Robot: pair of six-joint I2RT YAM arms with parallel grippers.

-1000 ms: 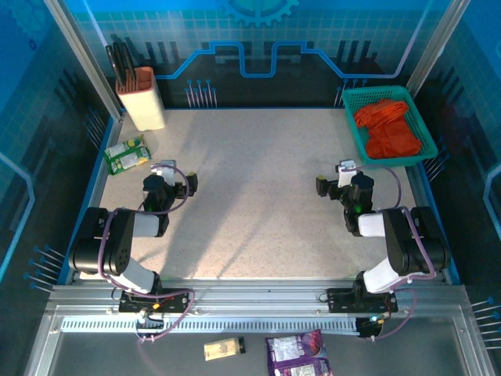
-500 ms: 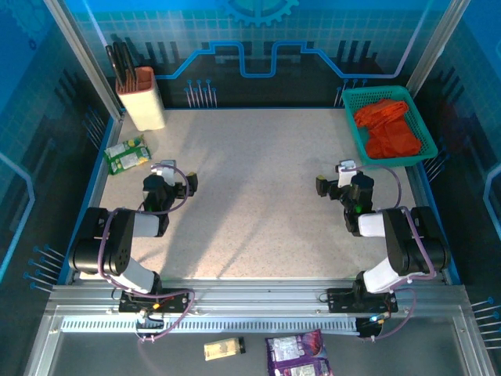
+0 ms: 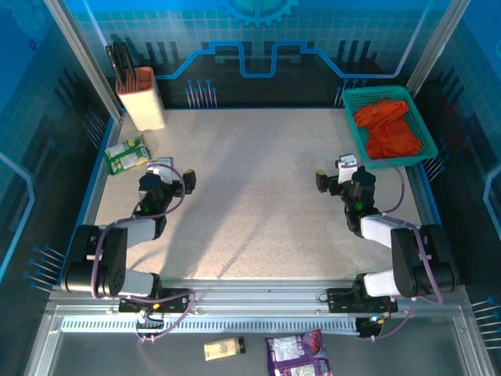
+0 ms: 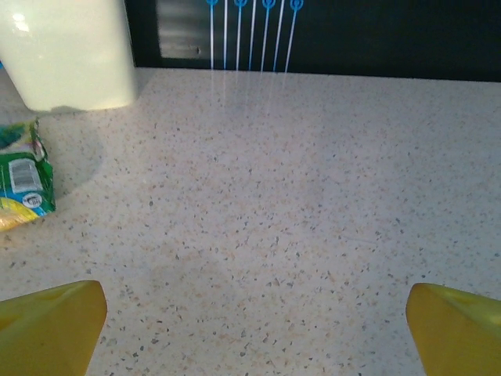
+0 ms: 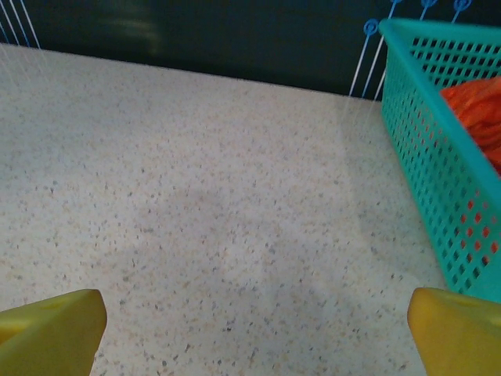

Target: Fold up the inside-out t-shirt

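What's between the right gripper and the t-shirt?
Bare table, then the teal basket's near wall, with the t-shirt inside; right wrist view shows it.

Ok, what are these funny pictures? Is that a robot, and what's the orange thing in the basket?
Yes, it's a robot: two arms fixed at the near edge of a table. The big picture looks down from above. The other two come from little cameras on each wrist, so the yellow bits at the bottom are the fingers. The left pincer and right pincer are both wide open and hold nothing. The orange thing is a t-shirt, bunched up in a teal basket at the far right corner. At the far left are a cream holder with dark handles and a green packet. The shirt waits to be folded.
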